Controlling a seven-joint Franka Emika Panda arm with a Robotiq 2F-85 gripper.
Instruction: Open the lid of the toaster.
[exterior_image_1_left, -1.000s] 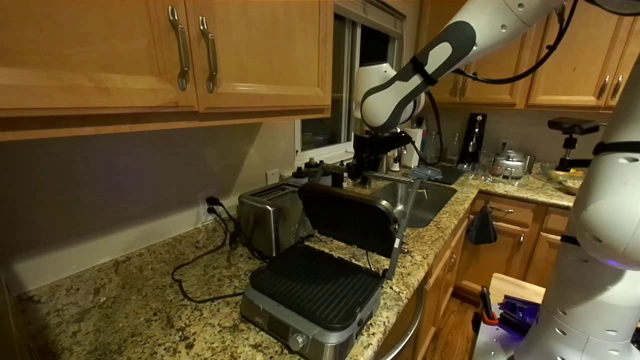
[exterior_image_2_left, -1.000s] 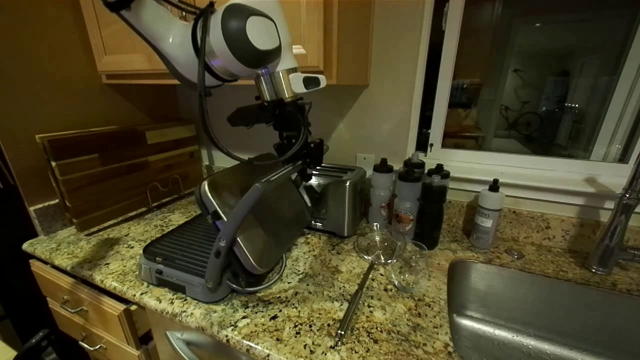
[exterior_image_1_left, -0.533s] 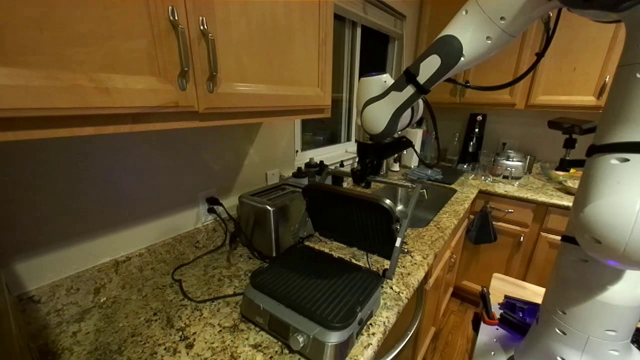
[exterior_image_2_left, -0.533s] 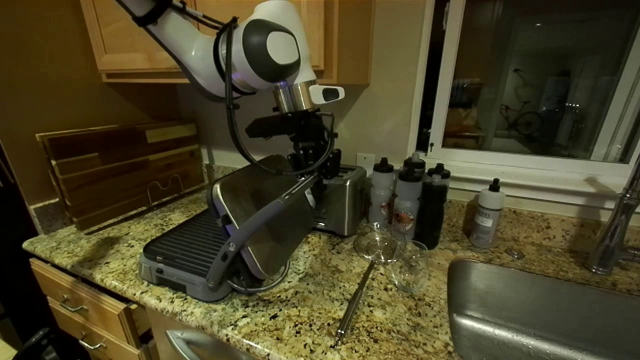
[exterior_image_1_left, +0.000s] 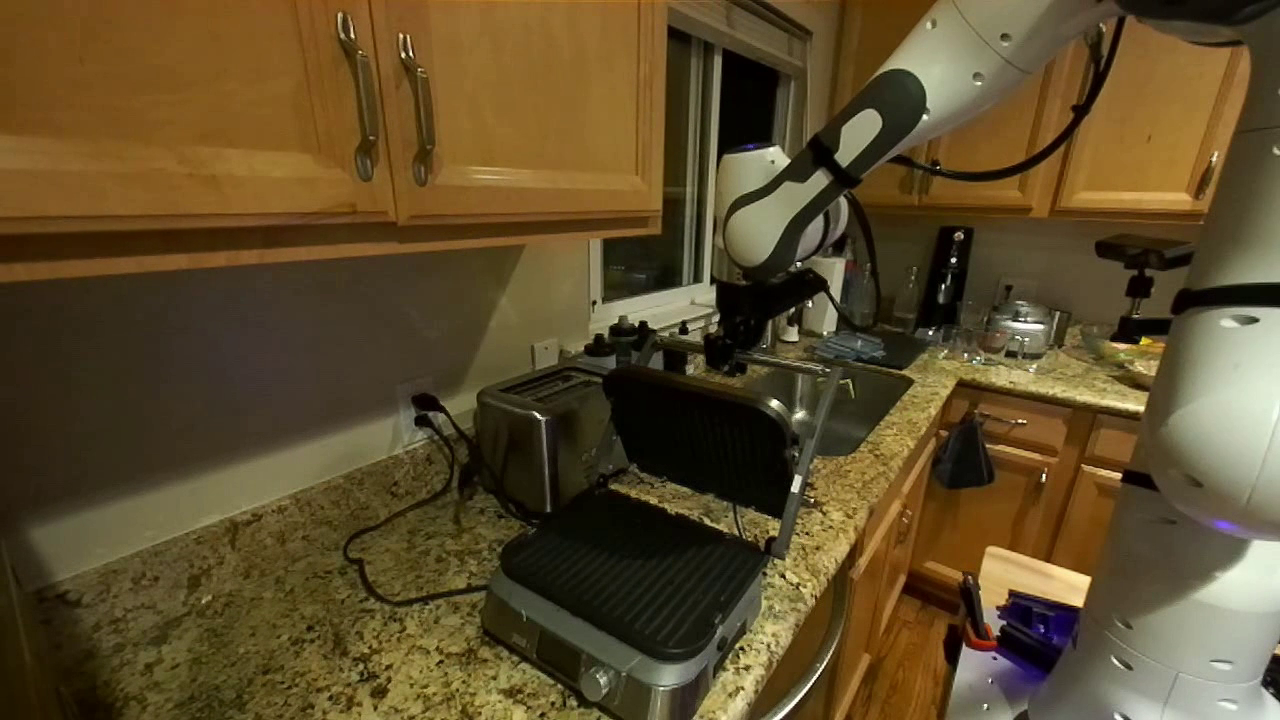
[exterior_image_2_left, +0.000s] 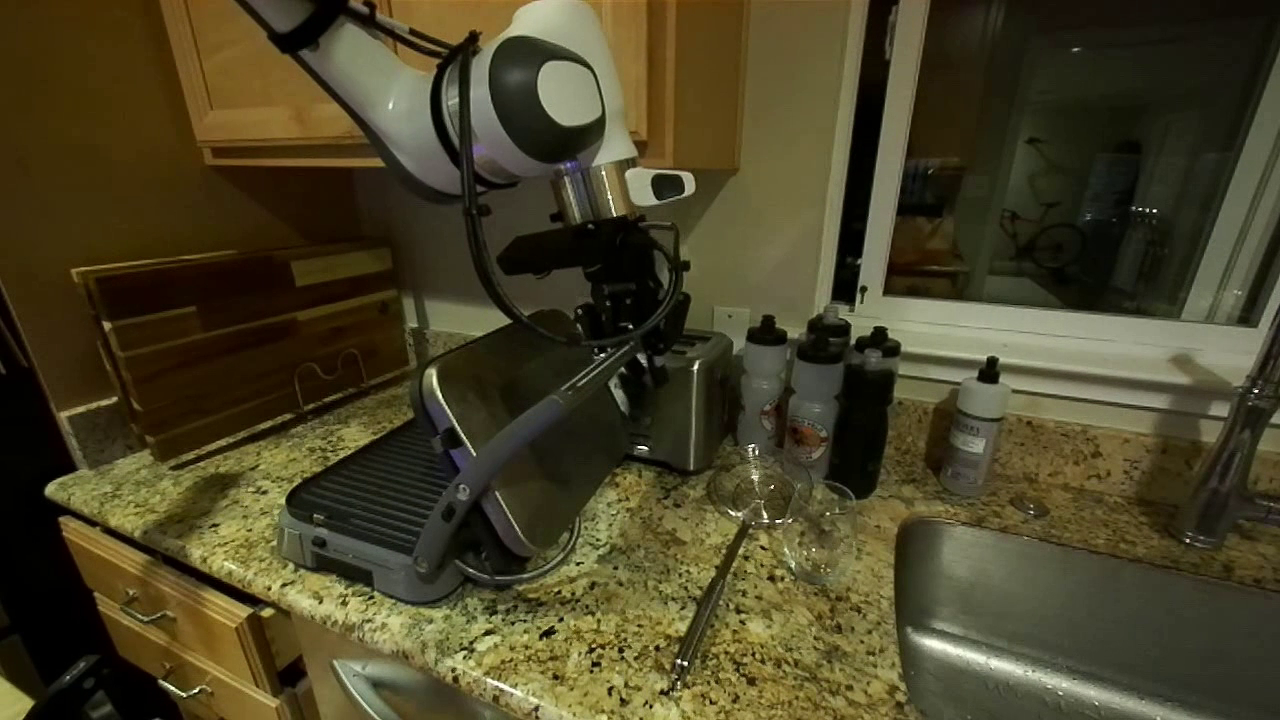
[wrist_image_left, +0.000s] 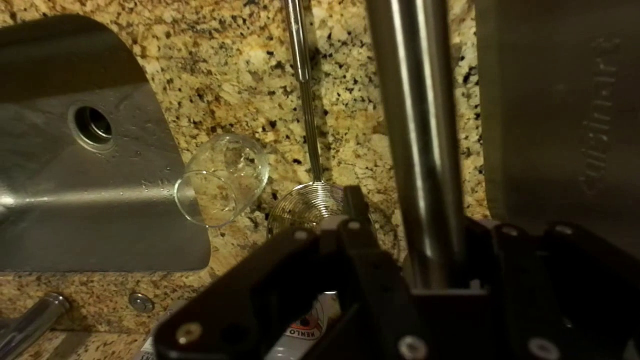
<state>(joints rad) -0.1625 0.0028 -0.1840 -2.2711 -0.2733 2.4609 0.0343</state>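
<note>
Robotiq gripper (wrist_image_left: 417, 215) straddles a steel bar handle (wrist_image_left: 422, 125) with its jaws apart, right of centre in the wrist view, a gap showing left of the handle. In an exterior view, the contact grill (exterior_image_1_left: 640, 580) stands at bottom centre, its ribbed lid (exterior_image_1_left: 700, 440) raised and tilted back near mid-frame, a chrome slot toaster (exterior_image_1_left: 520, 450) left of it.

This is a kitchen: it has a metal sink (exterior_image_2_left: 1085, 595), a tap (exterior_image_2_left: 1222, 475), wooden cupboards (exterior_image_1_left: 190, 115) and a speckled tabletop (exterior_image_2_left: 620, 635).
</note>
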